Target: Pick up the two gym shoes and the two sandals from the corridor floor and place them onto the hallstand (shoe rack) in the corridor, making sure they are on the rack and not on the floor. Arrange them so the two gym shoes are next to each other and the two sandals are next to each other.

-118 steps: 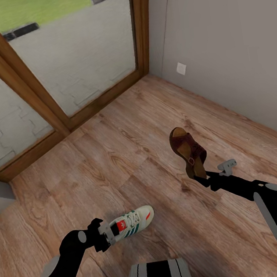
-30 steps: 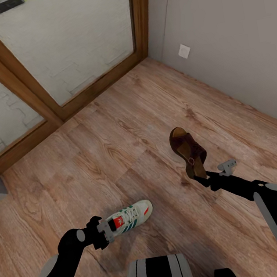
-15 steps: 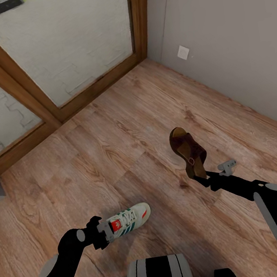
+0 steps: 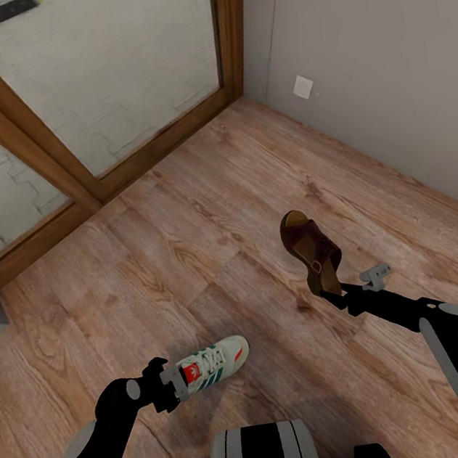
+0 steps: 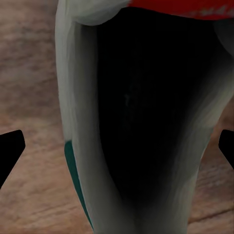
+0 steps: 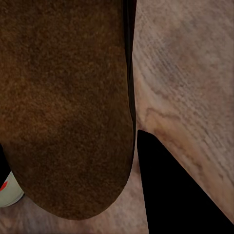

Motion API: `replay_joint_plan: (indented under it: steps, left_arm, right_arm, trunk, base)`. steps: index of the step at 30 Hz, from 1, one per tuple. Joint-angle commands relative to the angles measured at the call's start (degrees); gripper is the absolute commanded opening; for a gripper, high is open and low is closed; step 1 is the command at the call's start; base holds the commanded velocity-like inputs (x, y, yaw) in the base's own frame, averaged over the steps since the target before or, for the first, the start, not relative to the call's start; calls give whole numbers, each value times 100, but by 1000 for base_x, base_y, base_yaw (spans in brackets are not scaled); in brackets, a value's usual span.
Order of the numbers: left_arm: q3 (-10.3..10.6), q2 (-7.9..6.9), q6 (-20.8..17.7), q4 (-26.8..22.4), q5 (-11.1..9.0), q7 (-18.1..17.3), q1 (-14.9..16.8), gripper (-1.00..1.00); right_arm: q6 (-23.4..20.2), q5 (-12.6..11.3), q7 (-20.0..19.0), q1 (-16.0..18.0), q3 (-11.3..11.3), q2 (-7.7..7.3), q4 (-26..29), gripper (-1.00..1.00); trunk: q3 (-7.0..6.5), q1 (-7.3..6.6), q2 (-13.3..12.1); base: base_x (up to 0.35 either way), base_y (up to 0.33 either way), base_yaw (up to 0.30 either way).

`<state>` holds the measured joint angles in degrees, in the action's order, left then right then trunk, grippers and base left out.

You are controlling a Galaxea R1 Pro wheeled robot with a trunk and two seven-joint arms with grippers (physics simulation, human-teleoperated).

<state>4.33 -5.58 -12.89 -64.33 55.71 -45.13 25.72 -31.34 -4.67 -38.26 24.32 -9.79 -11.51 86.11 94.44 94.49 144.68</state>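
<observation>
The left gripper (image 4: 177, 383) is open around the heel of a sneaker (image 4: 213, 359), which rests on the floor (image 4: 185, 228) with its toe pointing to the right. The right gripper (image 4: 332, 296) grips a sandal (image 4: 310, 247) by its heel end, tilted upward, off the floor. A glass door (image 4: 88, 74) and grey wall (image 4: 379, 52) meet ahead.

A cream-white gym shoe (image 4: 212, 360) with green stripes is between the left tool's open fingers at its heel, resting on the wood-plank corridor floor (image 4: 188, 250). A brown sandal (image 4: 311, 250) is clasped at its heel by the right tool (image 4: 335, 292), toe pointing far. A wood-framed glass door (image 4: 92, 95) stands far left, a grey wall (image 4: 379, 52) at right.
</observation>
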Motion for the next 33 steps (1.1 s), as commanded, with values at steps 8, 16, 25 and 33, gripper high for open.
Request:
replay_joint_plan:
  steps: [8, 16, 25, 33]
  left_arm:
    - [15, -6, -47, 6, 47, -22, -28, 100]
    - [15, -5, -47, -1, 129, -22, -32, 100]
    - [10, -5, -54, -1, 142, -22, -32, 100]
    - [6, -5, -52, -1, 142, -22, -32, 100]
  right_arm:
    - [-65, -72, 4, 2, -5, 0, 3, -100]
    - [-65, -77, 8, 4, -5, 0, 3, -100]
    - [-65, -74, 10, 2, -5, 0, 3, -100]
    - [-65, -70, 11, 2, -5, 0, 3, -100]
  trunk:
    - [3, -1, 1]
    - [118, 12, 8]
    - [133, 12, 8]
    - [201, 20, 12]
  base:
    - [0, 0, 0]
    - [0, 0, 0]
    - [0, 0, 0]
    - [0, 0, 0]
